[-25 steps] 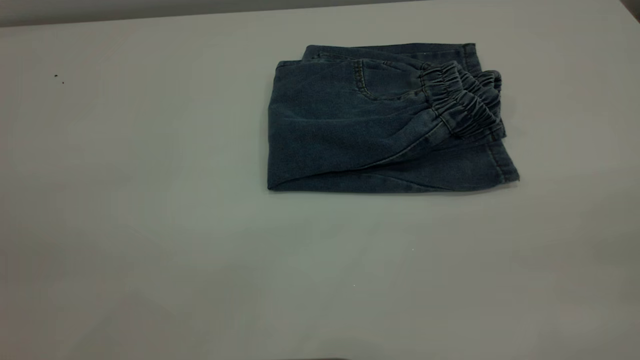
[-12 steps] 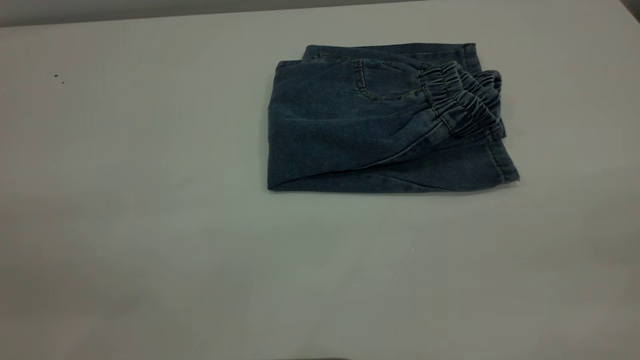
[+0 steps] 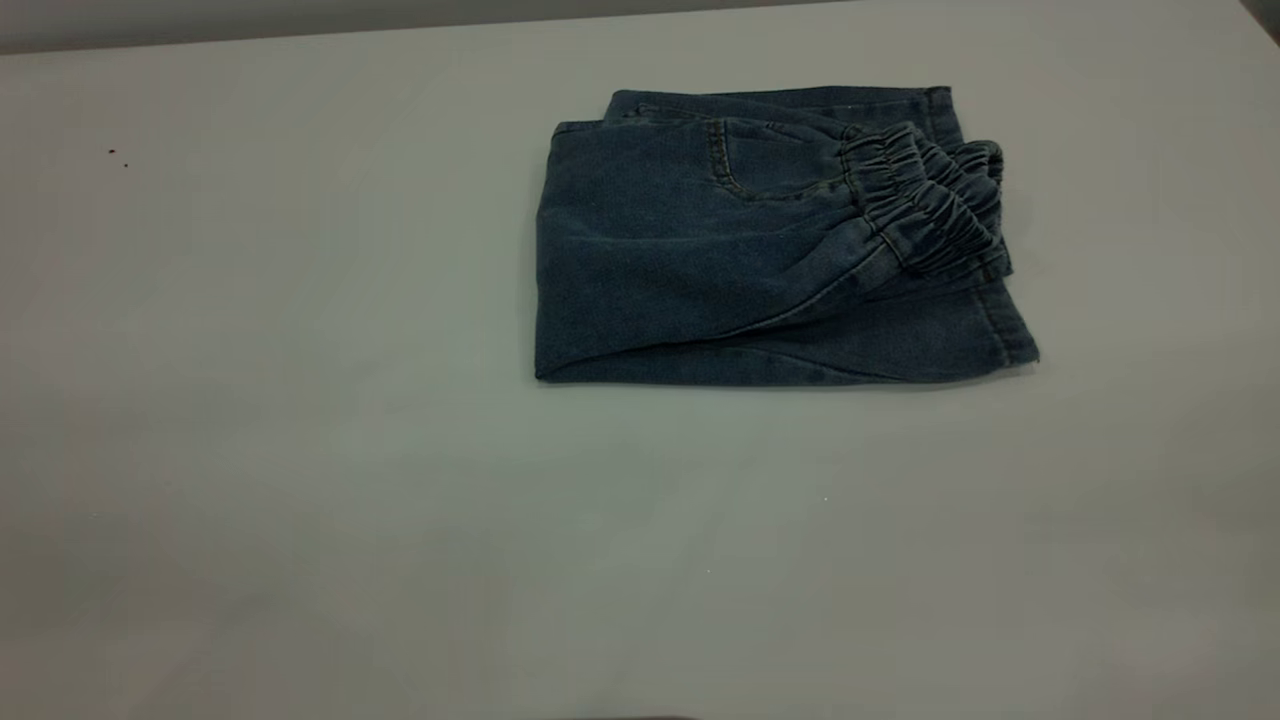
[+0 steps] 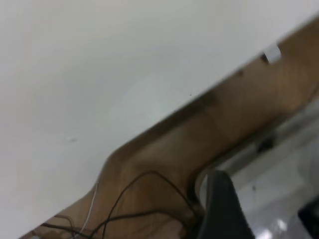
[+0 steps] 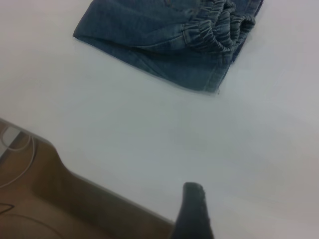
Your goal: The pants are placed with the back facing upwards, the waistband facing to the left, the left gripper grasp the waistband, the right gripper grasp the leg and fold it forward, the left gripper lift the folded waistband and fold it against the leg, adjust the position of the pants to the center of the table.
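The blue denim pants [image 3: 700,250] lie folded in a compact rectangle on the table [image 3: 300,450], right of centre and toward the far edge. Their gathered elastic waistband [image 3: 925,205] rests on top at the right end, over the stitched hem of the leg [image 3: 1005,335]. Neither gripper shows in the exterior view. The right wrist view looks from afar at the pants [image 5: 149,35]; my right gripper [image 5: 224,214] hangs over the near table edge, one black finger [image 5: 192,209] showing, nothing held. My left gripper [image 4: 264,204] is off the table's edge, open and empty.
The left wrist view shows the table [image 4: 99,59] edge, a brown floor and black cables [image 4: 134,199] below it. A white cable [image 5: 17,144] lies beside the table in the right wrist view. Two tiny dark specks [image 3: 118,158] mark the far left tabletop.
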`<state>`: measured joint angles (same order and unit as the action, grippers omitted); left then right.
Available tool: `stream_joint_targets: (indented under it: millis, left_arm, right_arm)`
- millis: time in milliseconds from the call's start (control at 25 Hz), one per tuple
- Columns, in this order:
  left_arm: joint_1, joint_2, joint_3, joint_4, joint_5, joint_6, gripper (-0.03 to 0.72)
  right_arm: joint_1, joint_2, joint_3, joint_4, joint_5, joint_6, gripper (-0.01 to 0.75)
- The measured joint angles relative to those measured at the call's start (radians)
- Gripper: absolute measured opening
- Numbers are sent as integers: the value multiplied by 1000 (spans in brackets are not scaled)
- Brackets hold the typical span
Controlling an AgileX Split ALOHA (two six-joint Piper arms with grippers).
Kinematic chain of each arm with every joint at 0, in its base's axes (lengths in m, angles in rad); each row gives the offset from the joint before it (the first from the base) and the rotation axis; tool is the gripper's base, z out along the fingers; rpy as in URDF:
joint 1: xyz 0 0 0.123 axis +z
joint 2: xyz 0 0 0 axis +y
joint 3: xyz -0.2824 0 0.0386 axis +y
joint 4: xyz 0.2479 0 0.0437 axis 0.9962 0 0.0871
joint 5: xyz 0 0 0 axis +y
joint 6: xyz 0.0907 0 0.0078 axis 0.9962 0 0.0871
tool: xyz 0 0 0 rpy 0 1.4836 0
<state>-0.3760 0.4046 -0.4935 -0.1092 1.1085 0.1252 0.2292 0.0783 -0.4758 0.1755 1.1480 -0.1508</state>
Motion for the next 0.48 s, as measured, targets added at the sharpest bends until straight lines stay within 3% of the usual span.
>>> stream_joint_targets:
  millis: [240, 480]
  left_arm:
    - [256, -243, 0, 1, 5, 0, 403]
    - [346, -420, 0, 1, 21, 0, 403]
  right_arm:
    - [-149, -11, 0, 1, 0, 0, 497]
    - [-250, -47, 0, 1, 0, 0, 496]
